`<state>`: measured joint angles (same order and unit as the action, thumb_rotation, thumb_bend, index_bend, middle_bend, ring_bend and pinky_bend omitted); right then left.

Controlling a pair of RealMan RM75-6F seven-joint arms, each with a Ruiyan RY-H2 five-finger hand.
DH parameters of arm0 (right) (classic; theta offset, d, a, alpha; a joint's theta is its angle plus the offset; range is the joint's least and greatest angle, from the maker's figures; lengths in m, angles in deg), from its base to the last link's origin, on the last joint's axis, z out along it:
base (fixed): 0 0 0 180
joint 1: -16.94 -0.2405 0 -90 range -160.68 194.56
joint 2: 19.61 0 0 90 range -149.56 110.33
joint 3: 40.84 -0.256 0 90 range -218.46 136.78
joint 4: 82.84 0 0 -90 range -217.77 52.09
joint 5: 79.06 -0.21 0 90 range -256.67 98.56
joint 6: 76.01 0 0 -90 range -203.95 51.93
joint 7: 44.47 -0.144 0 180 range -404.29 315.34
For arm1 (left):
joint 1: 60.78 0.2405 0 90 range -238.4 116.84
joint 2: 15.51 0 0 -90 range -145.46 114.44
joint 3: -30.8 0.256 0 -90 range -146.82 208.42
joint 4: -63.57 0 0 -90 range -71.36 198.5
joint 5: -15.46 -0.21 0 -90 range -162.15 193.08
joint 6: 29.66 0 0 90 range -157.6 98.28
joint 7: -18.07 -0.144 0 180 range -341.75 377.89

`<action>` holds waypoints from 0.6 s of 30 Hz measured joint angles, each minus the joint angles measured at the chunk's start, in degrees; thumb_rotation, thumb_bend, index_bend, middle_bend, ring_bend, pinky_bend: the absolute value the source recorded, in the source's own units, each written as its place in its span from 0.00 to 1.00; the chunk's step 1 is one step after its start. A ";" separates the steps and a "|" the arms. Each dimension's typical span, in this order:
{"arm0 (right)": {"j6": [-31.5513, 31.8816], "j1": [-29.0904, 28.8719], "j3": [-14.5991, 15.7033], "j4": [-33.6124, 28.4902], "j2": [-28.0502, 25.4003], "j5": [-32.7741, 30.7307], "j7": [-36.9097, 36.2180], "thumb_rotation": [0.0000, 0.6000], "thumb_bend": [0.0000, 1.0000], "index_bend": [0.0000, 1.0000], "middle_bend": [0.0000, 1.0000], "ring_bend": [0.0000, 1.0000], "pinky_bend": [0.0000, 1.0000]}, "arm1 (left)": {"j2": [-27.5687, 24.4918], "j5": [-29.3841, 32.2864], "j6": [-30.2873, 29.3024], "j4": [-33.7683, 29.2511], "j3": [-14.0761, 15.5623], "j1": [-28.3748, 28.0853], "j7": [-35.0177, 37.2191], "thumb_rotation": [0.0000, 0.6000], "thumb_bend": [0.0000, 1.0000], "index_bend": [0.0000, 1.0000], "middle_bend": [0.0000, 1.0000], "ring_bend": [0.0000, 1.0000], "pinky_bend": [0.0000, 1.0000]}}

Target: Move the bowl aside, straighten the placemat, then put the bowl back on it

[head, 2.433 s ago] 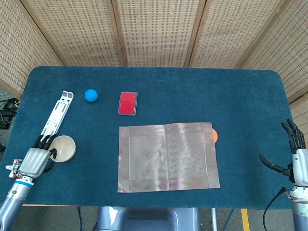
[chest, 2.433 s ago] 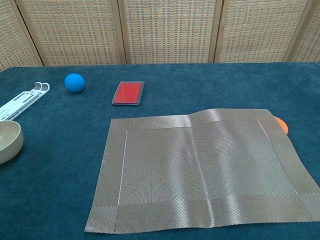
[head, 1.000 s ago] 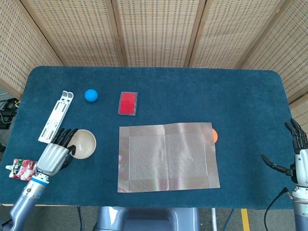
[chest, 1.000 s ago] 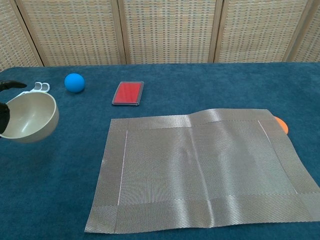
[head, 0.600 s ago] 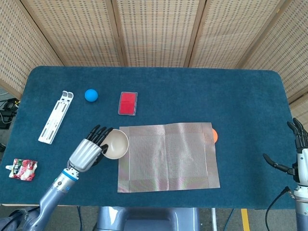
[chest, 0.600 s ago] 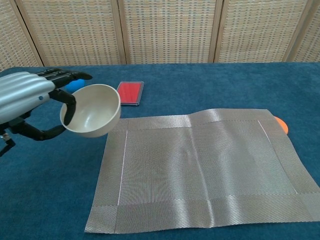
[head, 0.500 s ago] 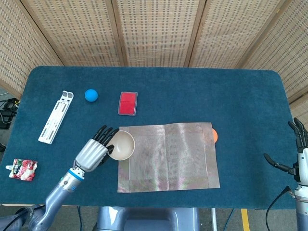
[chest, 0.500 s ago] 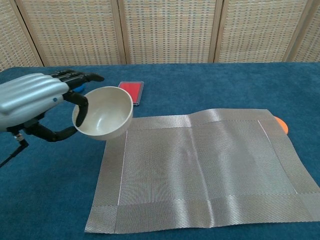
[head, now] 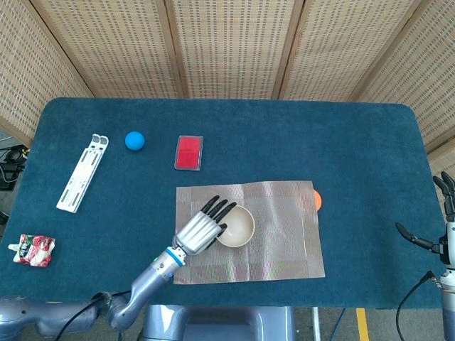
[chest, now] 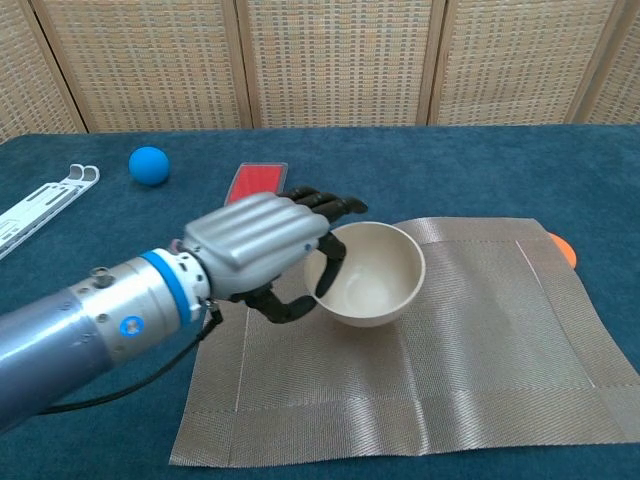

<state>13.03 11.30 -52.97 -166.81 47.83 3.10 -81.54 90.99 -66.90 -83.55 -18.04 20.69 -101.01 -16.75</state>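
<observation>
Because the flattened placemat now awaits it at frame centre, the left hand, fingers curled around the rim, holds the beige bowl above the mat, while the right hand idles spread and empty at the surface's right edge.

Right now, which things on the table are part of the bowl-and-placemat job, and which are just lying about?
Part of the job:
- bowl, held by the left hand over the mat
- placemat, lying flat on the blue table

Lying about:
- blue ball
- red flat case
- white folding stand
- orange disc at the mat's right edge
- small snack packet
</observation>
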 measured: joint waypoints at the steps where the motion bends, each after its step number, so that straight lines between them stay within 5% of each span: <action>1: -0.12 -0.03 -0.04 0.09 0.02 -0.09 -0.08 1.00 0.31 0.12 0.00 0.00 0.00 | 1.04 0.74 0.49 0.77 -0.41 -0.71 -0.68 1.00 0.48 0.67 0.00 0.00 0.00; 6: -0.76 -0.19 -0.28 0.58 0.04 -0.59 -0.67 1.00 0.31 0.12 0.00 0.00 0.00 | 4.99 3.87 2.08 3.33 -1.81 -3.41 -2.82 1.00 0.47 0.61 0.00 0.00 0.00; 13: -0.66 -0.09 -0.41 0.78 -0.05 -0.47 -1.22 1.00 0.31 0.12 0.00 0.00 0.00 | 5.12 5.87 1.60 3.29 -1.23 -3.93 -5.90 1.00 0.20 0.24 0.00 0.00 0.00; 18: -0.51 -0.02 -0.04 0.38 -0.12 0.17 -0.37 1.00 0.31 0.12 0.00 0.00 0.00 | 1.53 7.73 -0.29 -0.70 -0.81 -2.51 -7.12 1.00 0.19 0.19 0.00 0.00 0.00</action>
<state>12.52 11.28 -53.02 -166.43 47.70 3.27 -81.91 92.52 -59.17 -83.84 -18.75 19.88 -103.52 -23.87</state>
